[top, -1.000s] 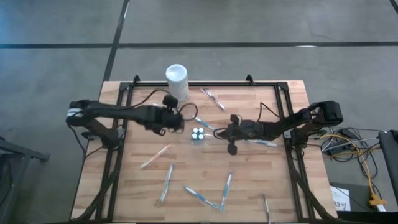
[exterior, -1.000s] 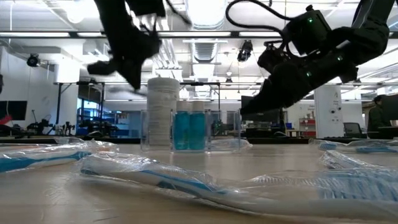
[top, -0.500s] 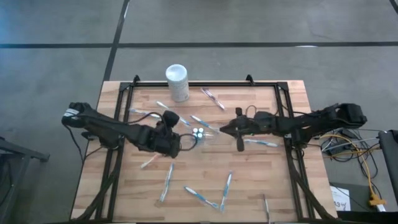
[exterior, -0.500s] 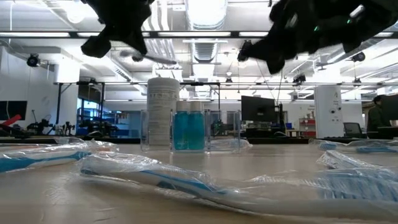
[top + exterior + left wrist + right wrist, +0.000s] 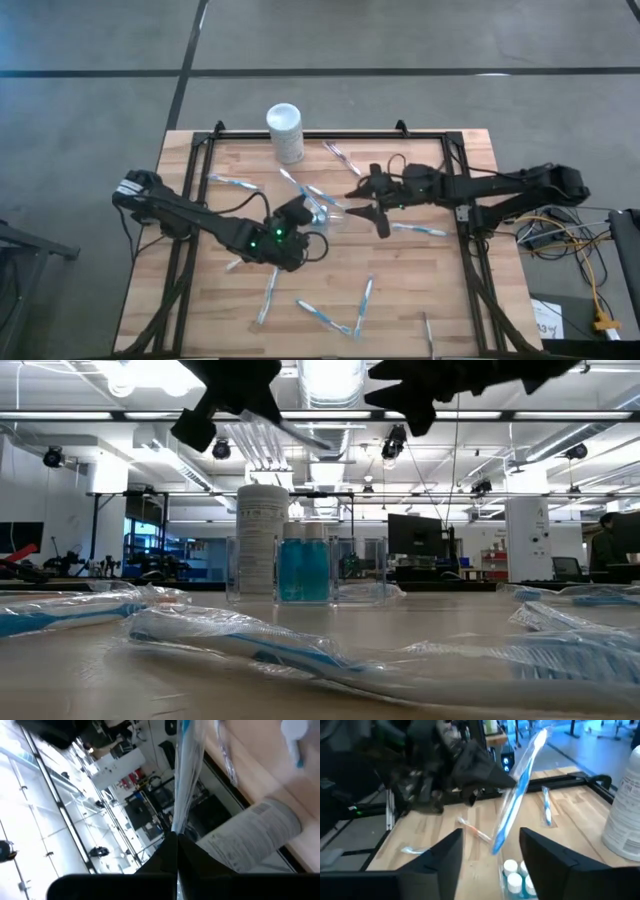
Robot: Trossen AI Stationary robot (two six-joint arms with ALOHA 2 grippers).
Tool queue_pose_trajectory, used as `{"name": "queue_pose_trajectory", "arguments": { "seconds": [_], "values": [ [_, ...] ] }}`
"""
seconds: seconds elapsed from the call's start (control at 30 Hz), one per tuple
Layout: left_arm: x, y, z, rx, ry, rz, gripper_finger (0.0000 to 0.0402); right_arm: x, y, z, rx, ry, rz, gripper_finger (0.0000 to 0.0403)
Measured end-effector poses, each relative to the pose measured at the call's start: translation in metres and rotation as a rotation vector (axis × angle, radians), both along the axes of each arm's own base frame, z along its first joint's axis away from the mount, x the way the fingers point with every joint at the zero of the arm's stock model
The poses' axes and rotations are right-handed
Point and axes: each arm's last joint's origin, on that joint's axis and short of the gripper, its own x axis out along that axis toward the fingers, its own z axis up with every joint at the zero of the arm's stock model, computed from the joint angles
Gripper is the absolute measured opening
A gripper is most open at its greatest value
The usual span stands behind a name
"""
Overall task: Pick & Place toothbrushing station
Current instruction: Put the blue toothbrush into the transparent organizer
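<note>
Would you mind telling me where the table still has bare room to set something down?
The back right corner of the table is bare. So is the front left corner, left of the wrapped toothbrushes near the front edge. The middle is crowded: the clear holder, the left gripper holding a wrapped toothbrush, and the open right gripper.

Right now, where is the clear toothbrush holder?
In the high view the clear toothbrush holder stands near the table's middle, between the left tool and right tool, below the white canister.

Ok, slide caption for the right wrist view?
Open right tool above the clear holder; left tool lowers a wrapped toothbrush.
</note>
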Motion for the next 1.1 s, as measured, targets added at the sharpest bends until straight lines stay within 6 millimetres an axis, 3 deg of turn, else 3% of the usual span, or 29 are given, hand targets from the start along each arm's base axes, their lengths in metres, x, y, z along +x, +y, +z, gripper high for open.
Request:
{"name": "queue_pose_trajectory", "arguments": {
  "seconds": [0.1, 0.27, 0.53, 0.87, 1.1],
  "values": [
    [0.002, -0.001, -0.001, 0.004, 0.012, -0.005, 0.0, 0.012, -0.004, 0.008, 0.002, 0.056, -0.008, 0.0231],
    [0.003, -0.001, 0.001, -0.003, -0.005, -0.012, 0.0, 0.039, -0.015, 0.002, 0.022, 0.15, -0.013, 0.0272],
    [0.003, -0.001, 0.002, -0.007, -0.013, -0.013, 0.0, 0.088, -0.046, -0.006, 0.117, 0.25, 0.028, 0.0296],
    [0.003, -0.001, 0.001, -0.009, -0.013, -0.011, 0.0, 0.119, -0.059, -0.003, 0.098, 0.32, 0.104, 0.0288],
    [0.003, -0.001, 0.001, -0.015, -0.023, -0.01, 0.0, 0.12, -0.059, 0.002, 0.039, 0.296, 0.135, 0.0216]
  ]
}}
